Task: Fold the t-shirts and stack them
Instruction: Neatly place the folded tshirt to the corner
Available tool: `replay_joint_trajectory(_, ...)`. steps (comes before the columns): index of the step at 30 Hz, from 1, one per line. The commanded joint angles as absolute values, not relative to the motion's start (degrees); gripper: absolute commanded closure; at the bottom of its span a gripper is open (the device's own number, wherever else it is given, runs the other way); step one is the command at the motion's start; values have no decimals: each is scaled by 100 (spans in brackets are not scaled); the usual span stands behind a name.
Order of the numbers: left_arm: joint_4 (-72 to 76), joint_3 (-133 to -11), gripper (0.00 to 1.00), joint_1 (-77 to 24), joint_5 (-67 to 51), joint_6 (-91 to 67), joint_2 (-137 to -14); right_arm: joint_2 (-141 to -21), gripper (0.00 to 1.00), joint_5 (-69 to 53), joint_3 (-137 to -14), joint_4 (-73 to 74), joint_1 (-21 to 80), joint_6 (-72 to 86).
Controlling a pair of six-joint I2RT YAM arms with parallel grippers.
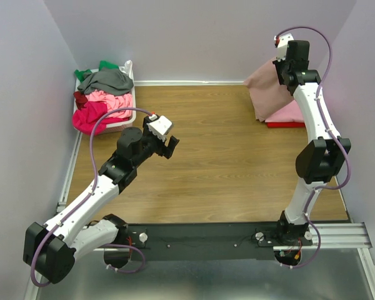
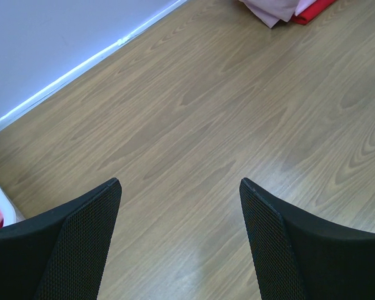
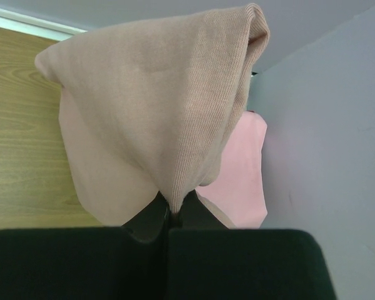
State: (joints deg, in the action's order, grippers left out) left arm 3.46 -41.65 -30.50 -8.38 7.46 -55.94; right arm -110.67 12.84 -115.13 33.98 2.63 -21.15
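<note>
My right gripper [image 1: 281, 62] [image 3: 175, 209] is raised at the back right, shut on a pinch of a dusty-pink t-shirt [image 1: 265, 90] [image 3: 156, 106] that hangs down from it. Beneath lie a folded light-pink t-shirt [image 1: 289, 112] [image 3: 244, 169] and a red one [image 1: 286, 124] under it, against the right wall. My left gripper [image 1: 170, 147] [image 2: 180, 182] hovers open over bare wood left of centre, nothing between its fingers. More t-shirts are heaped in a white basket [image 1: 130, 117] at the back left: green [image 1: 86, 74], grey [image 1: 107, 80], pink [image 1: 111, 99] and bright pink [image 1: 90, 119].
The wooden table [image 1: 225, 162] is walled in by pale panels on three sides. The basket's white rim [image 2: 1, 203] shows at the left edge of the left wrist view, and the pink-and-red stack [image 2: 281, 9] at its top.
</note>
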Motion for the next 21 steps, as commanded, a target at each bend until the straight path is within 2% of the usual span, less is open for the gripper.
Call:
replay_joint_trajectory(1,448,-4087,16,-3094,-967,791,-5607,-10889,100,1520,-11725,3120,193,-2223)
replay_joint_trajectory(21,457,-4096,16,-3094,-984,791,-5643,-11628,100,2109,-11698,2488,-123,-2768)
